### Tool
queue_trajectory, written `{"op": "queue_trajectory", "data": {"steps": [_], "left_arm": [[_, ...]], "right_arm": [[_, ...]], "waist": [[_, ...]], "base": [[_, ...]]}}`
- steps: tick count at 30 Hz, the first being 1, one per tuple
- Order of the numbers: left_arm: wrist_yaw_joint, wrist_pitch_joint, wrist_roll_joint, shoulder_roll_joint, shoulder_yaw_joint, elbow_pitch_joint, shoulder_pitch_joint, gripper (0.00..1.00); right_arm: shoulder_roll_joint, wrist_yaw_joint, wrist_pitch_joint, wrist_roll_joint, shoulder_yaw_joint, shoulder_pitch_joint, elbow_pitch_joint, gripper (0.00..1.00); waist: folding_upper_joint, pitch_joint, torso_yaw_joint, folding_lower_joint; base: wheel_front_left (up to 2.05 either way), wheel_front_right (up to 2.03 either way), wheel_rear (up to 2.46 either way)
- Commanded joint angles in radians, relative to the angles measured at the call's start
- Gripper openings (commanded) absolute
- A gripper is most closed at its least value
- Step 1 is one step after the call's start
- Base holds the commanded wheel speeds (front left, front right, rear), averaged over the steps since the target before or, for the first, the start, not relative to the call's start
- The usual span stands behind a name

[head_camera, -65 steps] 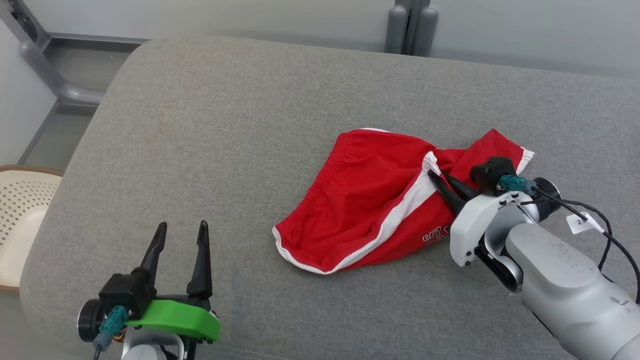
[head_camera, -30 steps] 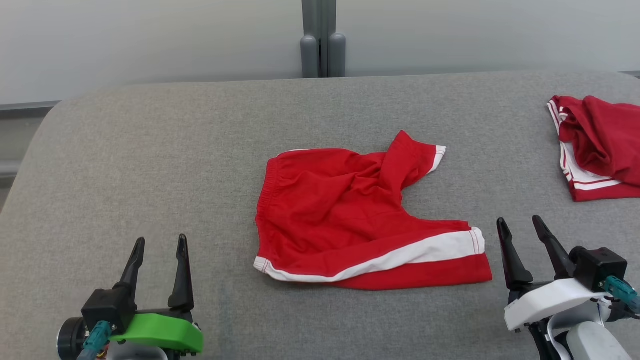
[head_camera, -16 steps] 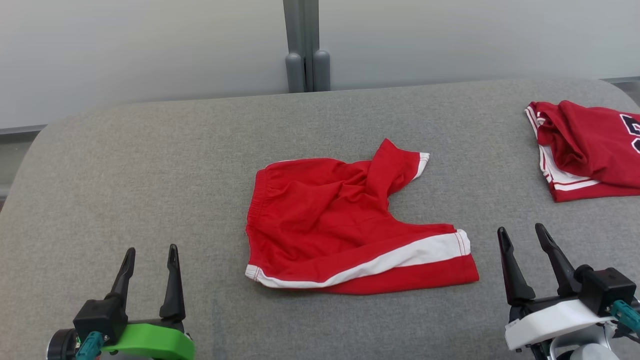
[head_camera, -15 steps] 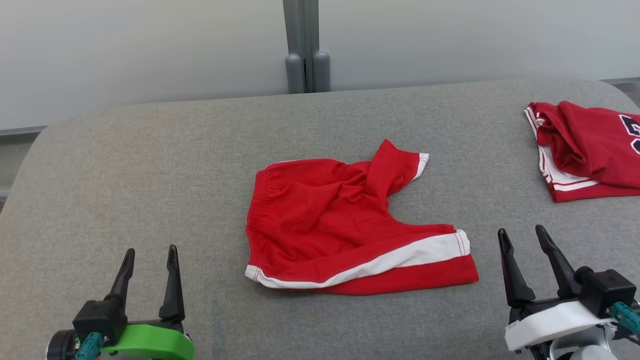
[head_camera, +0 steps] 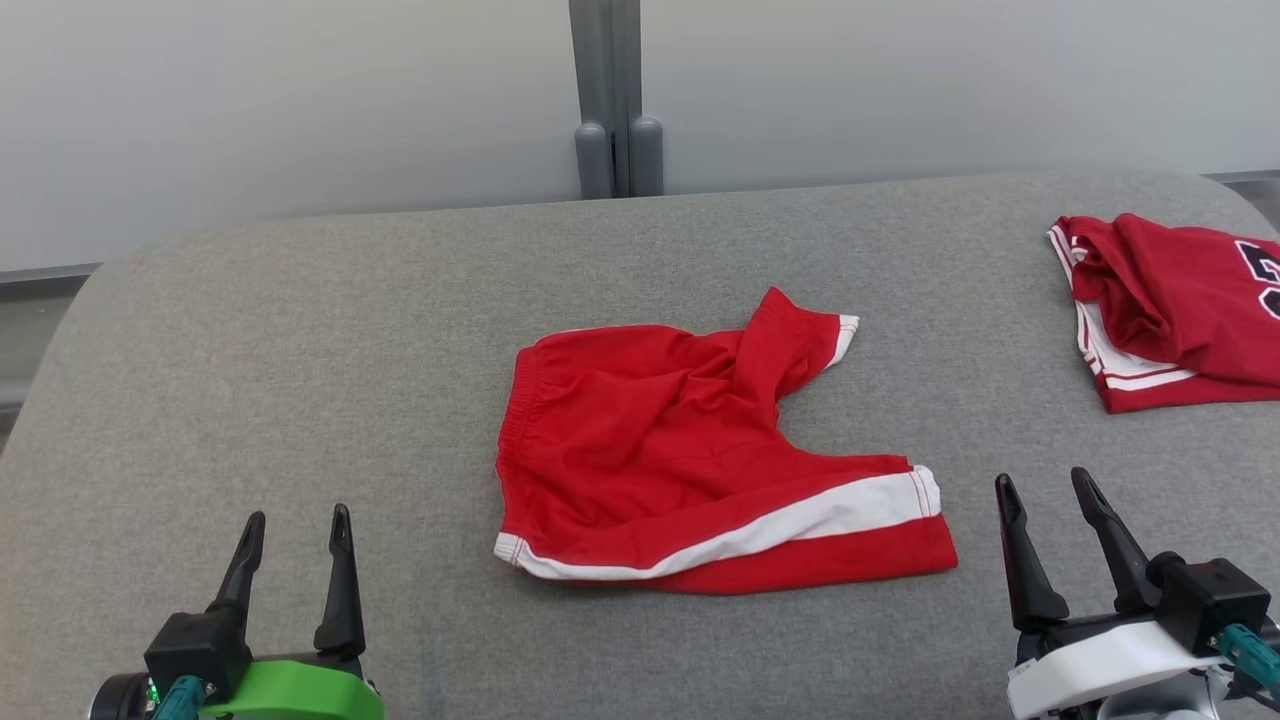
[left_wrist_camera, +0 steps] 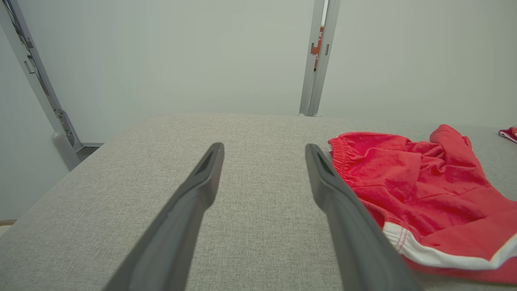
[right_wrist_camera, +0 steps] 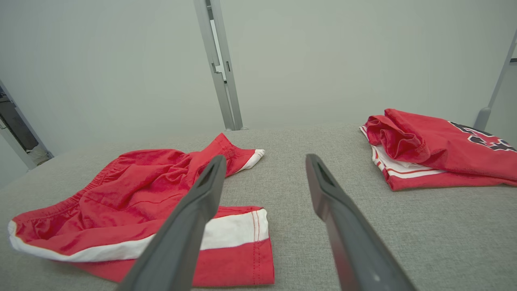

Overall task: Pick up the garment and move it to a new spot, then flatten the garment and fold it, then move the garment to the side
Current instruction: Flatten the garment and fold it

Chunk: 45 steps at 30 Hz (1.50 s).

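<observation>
Shorts (head_camera: 690, 450): centre frame, rumpled (one leg flipped up).
Left gripper (head_camera: 295, 530): lower left, wide open, empty.
Right gripper (head_camera: 1045, 500): lower right, spread, empty.

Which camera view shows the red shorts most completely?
The head view: the red shorts lie whole and uncovered on the grey padded surface. The left wrist view cuts them off at its right edge; in the right wrist view a pincer finger hides part of them.

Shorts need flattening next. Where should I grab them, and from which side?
Probably the white-edged hem of the crumpled far leg, with the right gripper coming from the right: that leg lies bunched over the red shorts, and its hem points rightward, free.
</observation>
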Motion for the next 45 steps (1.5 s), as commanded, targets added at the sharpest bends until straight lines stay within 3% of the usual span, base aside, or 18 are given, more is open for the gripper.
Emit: {"op": "queue_trajectory", "data": {"steps": [1, 32, 36, 45], "left_arm": [[-0.004, 0.000, 0.012, 0.006, 0.003, 0.001, 0.012, 1.00], [-0.006, 0.000, 0.018, 0.004, -0.003, 0.000, 0.018, 1.00], [-0.007, 0.000, 0.026, 0.012, -0.045, 0.016, 0.006, 1.00], [-0.007, 0.000, -0.014, 0.077, -0.259, 0.101, -0.083, 1.00]], "right_arm": [[0.001, -0.002, -0.003, -0.008, -0.001, 0.012, -0.003, 1.00], [0.000, -0.002, -0.003, -0.007, 0.008, 0.003, 0.025, 1.00], [-0.007, -0.002, -0.003, -0.011, 0.011, -0.012, 0.042, 1.00], [-0.044, -0.002, -0.003, -0.008, 0.048, -0.102, 0.148, 1.00]], "waist": [[0.0000, 0.000, 0.001, 0.0000], [0.0000, 0.007, 0.011, 0.0000], [0.0000, 0.015, 0.012, 0.0000], [0.0000, 0.062, 0.012, 0.0000]], "base": [[0.00, 0.00, 0.00], [0.00, 0.00, 0.00], [0.00, 0.00, 0.00], [0.00, 0.00, 0.00]]}}
